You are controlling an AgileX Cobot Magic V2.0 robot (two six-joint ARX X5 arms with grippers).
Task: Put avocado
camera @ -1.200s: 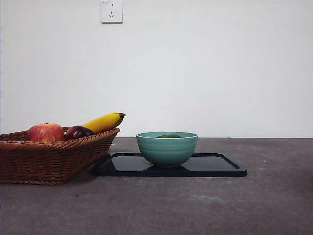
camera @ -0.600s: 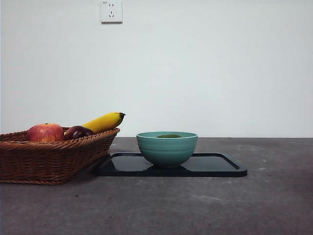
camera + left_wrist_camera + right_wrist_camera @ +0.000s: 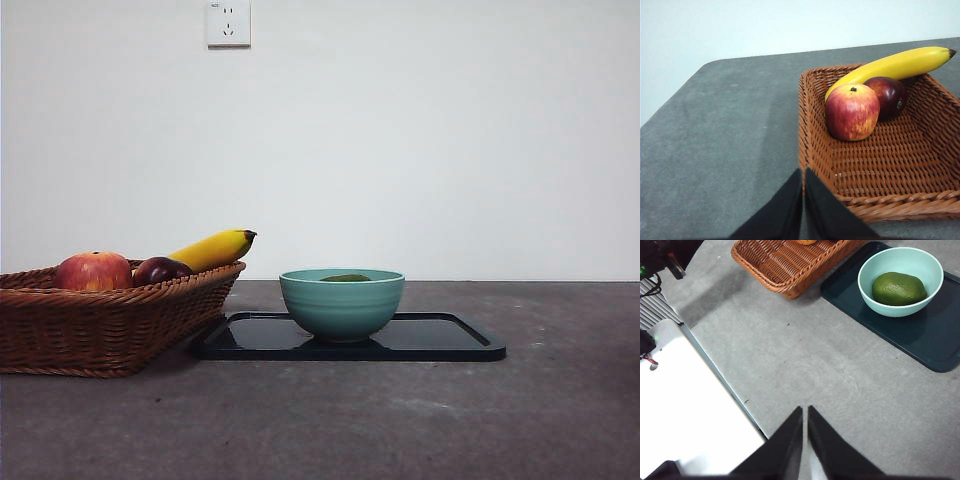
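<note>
The dark green avocado (image 3: 899,288) lies inside the teal bowl (image 3: 900,280); in the front view only its top (image 3: 346,278) shows above the bowl's rim (image 3: 341,303). The bowl stands on a dark tray (image 3: 440,338) (image 3: 935,335). My right gripper (image 3: 804,412) is shut and empty, high above the bare table, well away from the bowl. My left gripper (image 3: 803,175) is shut and empty, just outside the wicker basket's near corner (image 3: 820,165). Neither arm shows in the front view.
The wicker basket (image 3: 100,320) at the left holds a red apple (image 3: 852,111), a dark plum (image 3: 888,95) and a banana (image 3: 890,64). A white box (image 3: 685,410) and cables lie beside the table's edge in the right wrist view.
</note>
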